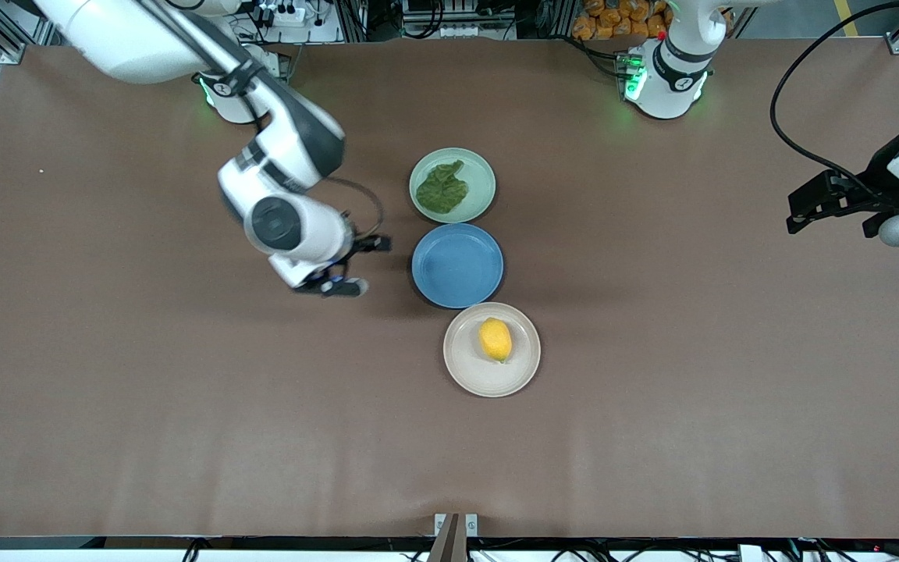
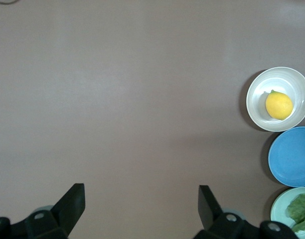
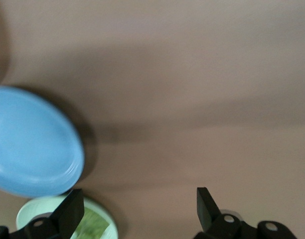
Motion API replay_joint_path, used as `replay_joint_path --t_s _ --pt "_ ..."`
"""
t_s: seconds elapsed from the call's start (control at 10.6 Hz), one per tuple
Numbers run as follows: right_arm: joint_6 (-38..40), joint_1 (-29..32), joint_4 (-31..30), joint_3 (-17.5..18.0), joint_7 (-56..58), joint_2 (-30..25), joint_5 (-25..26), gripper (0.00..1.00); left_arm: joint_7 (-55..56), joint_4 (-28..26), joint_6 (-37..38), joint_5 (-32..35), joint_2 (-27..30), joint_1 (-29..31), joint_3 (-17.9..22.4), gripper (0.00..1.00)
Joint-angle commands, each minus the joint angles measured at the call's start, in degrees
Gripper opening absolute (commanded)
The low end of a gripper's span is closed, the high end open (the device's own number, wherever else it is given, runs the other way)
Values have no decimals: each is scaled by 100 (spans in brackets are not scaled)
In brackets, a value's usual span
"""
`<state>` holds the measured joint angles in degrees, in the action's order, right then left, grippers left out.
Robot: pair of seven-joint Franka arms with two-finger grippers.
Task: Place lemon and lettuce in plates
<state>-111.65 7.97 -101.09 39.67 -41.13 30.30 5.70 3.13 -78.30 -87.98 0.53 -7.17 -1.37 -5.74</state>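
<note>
**Lemon and lettuce lying in their plates, both hands empty**

Three round, shallow, rimmed plates are sitting in a close row down the middle of a smooth, matte brown desk (image 1: 106, 406). Farthest from the front camera is the pale mint green plate (image 1: 481, 168), and the lettuce (image 1: 442, 187), a crinkled dark green leaf with curled edges, is lying inside it. Next comes a bare blue plate (image 1: 457, 265), glossy and evenly coloured, its rim almost touching the rims of the plates on both sides. Nearest the front camera is the pale beige-pink plate (image 1: 469, 367), and the lemon (image 1: 495, 339), a small oval bright yellow fruit with a tiny green tip, is resting near its middle.

The right hand (image 1: 356, 265) is hanging over bare desk just beside the blue plate, toward the right arm's end of the desk. Its two black fingers are spread wide and holding nothing. In the right wrist view the blue plate (image 3: 33, 144) and an edge of the mint plate (image 3: 33, 211) are showing close by.

The left hand (image 1: 797, 211) is waiting over the left arm's end of the desk, well apart from the plates. The left wrist view is showing its dark fingers (image 2: 73, 201) spread wide and empty over plain desk.
</note>
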Motion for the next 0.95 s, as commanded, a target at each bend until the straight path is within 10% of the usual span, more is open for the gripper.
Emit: replay_joint_path --t_s 0.0,0.85 --pt "82 -84 229 -598 17 -7 37 100 -93 -80 44 -53 111 40 -6 100" --pt "91 -655 326 -3085 2280 -779 28 100 -102 -89 44 -53 137 93 -6 100"
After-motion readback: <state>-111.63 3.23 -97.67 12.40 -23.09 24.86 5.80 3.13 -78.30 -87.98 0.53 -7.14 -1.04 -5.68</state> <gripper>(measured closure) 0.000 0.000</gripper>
